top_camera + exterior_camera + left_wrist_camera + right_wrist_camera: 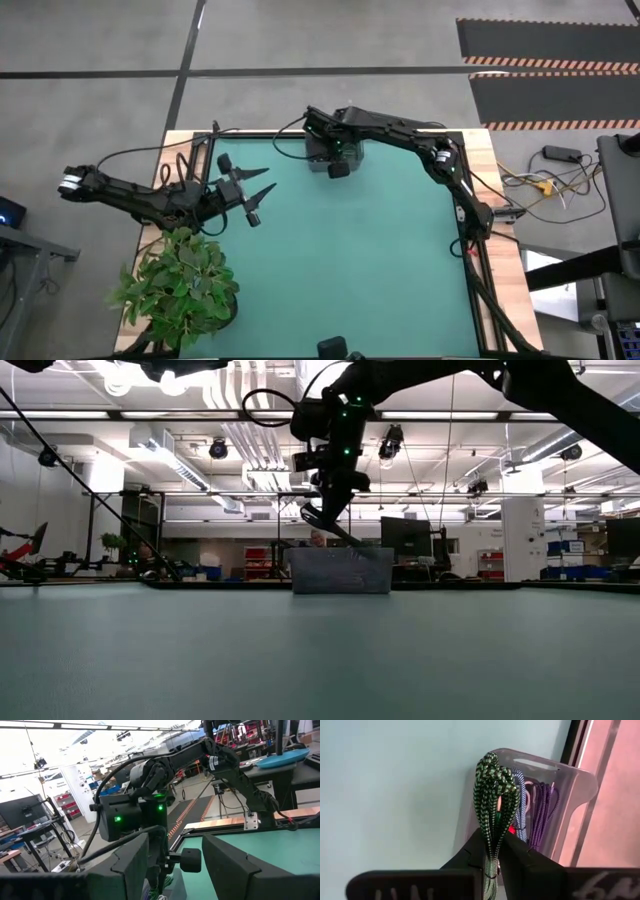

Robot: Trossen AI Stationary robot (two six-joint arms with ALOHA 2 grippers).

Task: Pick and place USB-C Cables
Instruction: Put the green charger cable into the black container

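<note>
My right gripper hangs over the grey tray at the table's far edge, shut on a dark green braided cable bundle. In the low view its fingers point down at the tray's top. A purple bundle and a blue one stand in the tray, with a bit of red beside them. My left gripper is open above the table's left part, touching nothing. My right gripper pinches the green bundle between its two fingers, near one end, coming from above and pointing down. The fingers lie along the bundle. Its looped end sticks out past the fingertips toward the tray's opening; whether it touches the tray I cannot tell.
A potted plant stands at the table's near left corner. The green mat spreads between the arms. A small dark object sits at the near edge. Loose wires lie beyond the table's right side.
</note>
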